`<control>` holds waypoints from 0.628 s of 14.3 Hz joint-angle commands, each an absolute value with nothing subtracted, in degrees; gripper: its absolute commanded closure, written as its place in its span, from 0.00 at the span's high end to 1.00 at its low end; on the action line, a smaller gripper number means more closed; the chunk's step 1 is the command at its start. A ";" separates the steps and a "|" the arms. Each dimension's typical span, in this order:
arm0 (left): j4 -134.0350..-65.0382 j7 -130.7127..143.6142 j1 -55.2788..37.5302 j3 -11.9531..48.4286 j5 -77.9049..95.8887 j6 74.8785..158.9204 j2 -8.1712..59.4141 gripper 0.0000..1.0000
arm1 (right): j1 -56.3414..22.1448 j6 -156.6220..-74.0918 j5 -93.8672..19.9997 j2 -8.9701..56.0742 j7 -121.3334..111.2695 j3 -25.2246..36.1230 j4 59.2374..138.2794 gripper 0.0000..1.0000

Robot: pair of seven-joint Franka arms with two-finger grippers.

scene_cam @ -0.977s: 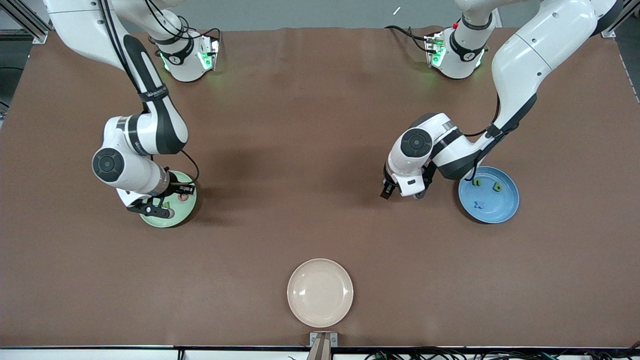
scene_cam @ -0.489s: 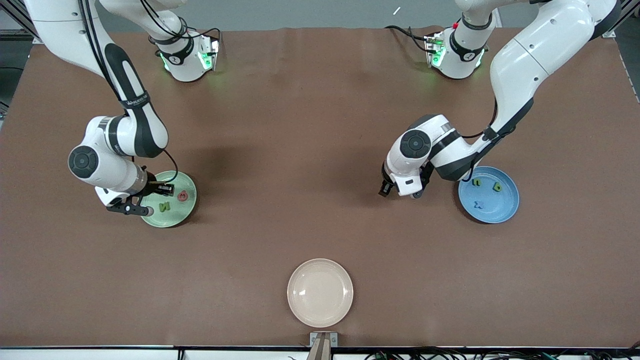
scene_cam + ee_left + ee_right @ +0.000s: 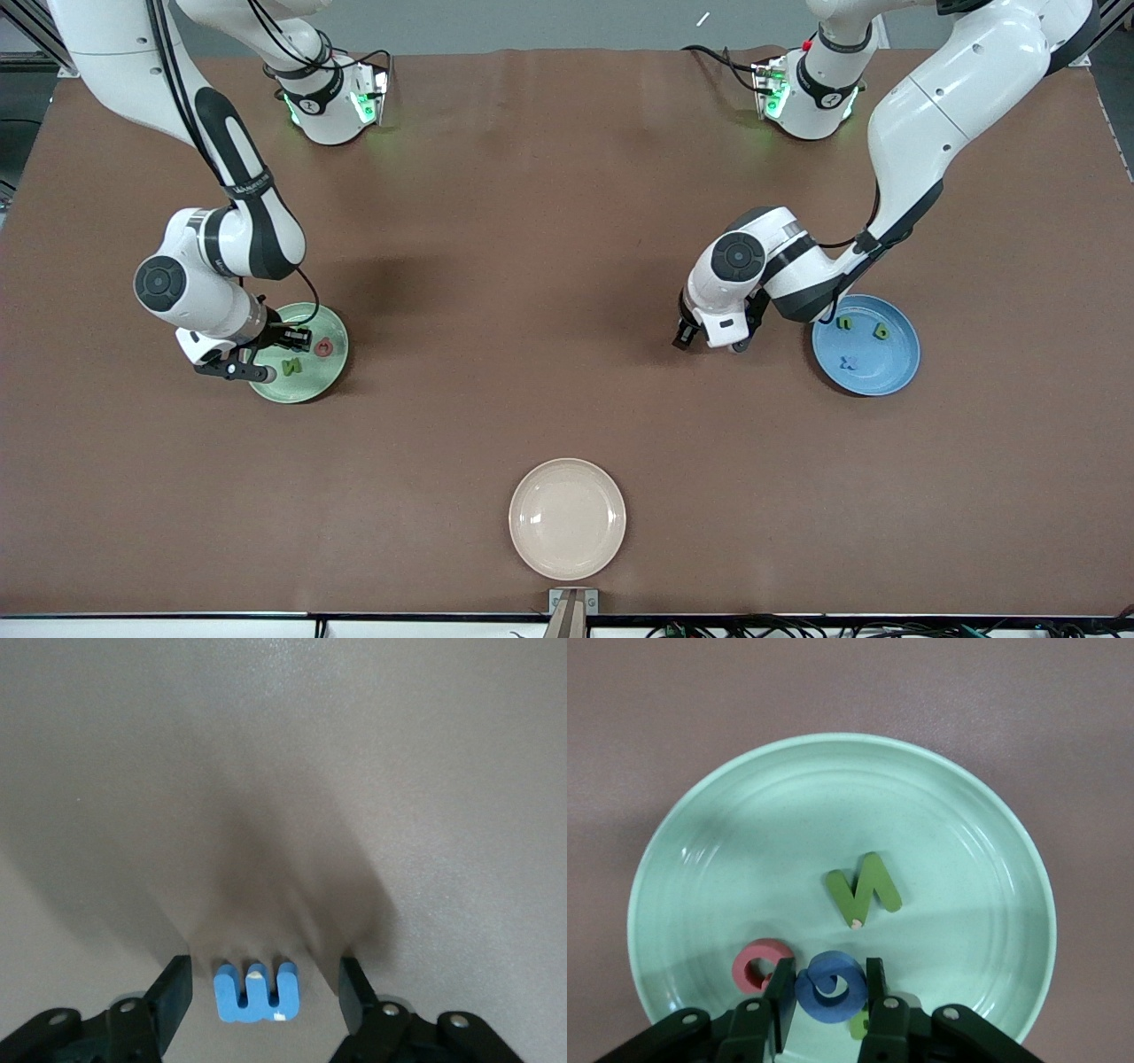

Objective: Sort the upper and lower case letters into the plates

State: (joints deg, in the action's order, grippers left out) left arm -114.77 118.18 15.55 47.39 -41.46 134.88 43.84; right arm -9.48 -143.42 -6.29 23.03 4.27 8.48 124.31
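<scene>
Gripping a blue ring letter (image 3: pixel 830 985), right end effector (image 3: pixel 827 992) over glossy mint plate (image 3: pixel 726 859).

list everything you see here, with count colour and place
table: one, brown
green plate: one, right arm's end
blue plate: one, left arm's end
cream plate: one, nearest the front camera
letters on green plate: two green, one red
letters on blue plate: two green, one blue
comb-shaped letter: one, blue, on table
ring-shaped letter: one, blue, held
right tool: grips ring-shaped letter over green plate
left tool: open around comb-shaped letter
</scene>
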 commanded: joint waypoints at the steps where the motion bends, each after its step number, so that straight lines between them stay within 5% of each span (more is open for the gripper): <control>1: -115.40 120.14 14.86 47.11 -42.45 135.53 43.68 0.60 | -8.35 -144.84 -5.54 23.55 4.13 7.65 124.80 0.00; 9: -114.70 120.68 14.41 46.76 -42.54 135.62 43.07 0.23 | -8.88 -144.84 -5.71 24.26 4.31 7.56 125.24 0.01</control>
